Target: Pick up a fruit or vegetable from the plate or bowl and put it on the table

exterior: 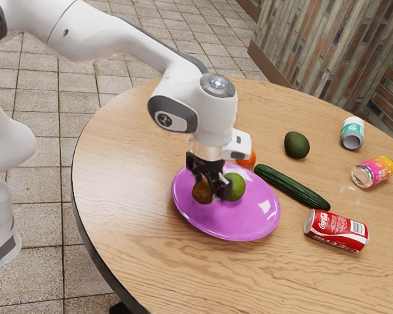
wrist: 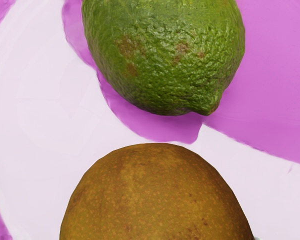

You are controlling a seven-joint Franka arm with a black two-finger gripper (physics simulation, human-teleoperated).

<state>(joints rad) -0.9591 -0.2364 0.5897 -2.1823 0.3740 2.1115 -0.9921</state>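
Brown fruit (exterior: 202, 191) was found on the purple plate (exterior: 249, 222), directly under the gripper (exterior: 213, 187). Whether the gripper had a grip on it, or stood wide or narrow, could not be determined. The green lime (exterior: 234, 187) lay near the brown fruit on the same plate. Beyond the rim were noted a cucumber (exterior: 292, 187), an orange item (exterior: 247, 159) and an avocado (exterior: 297, 145). Step in hand, as judged: securing the brown fruit. Next move called for a confirmed grip, then a straight lift, keeping off the lime, and a lowering onto bare table (exterior: 137, 196)
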